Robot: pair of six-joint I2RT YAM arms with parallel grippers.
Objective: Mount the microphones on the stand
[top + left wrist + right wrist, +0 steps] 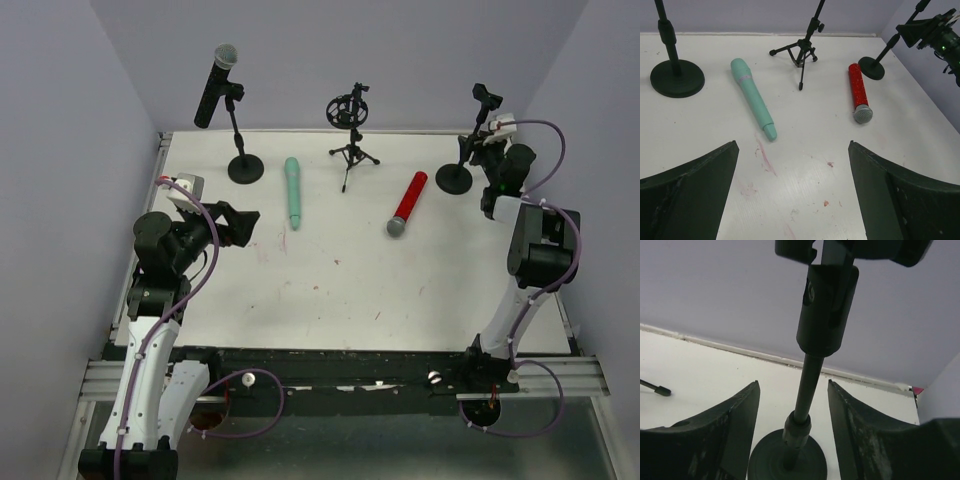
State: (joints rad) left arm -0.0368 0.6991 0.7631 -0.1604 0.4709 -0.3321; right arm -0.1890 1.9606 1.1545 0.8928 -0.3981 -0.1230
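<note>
Three stick microphones are in a white table point(330, 290) scene. The black microphone point(217, 85) sits clipped in the left round-base stand point(245, 168) at the far left, tilted, with its silver mesh head up and its handle slanting down to the left. The teal microphone point(292, 192), with a thin pinkish band near its head end, lies flat just right of that stand, its long axis running near to far and its wider head end toward the back wall. The red microphone point(408, 203), glittery with a silver mesh head, lies diagonally between the tripod stand point(350, 130) and the right round-base stand point(455, 178), head toward the arms. The left gripper point(792, 150) hovers with fingers spread, empty. The right gripper point(793, 382) has fingers parted either side of the right stand's pole, not gripping it.
</note>
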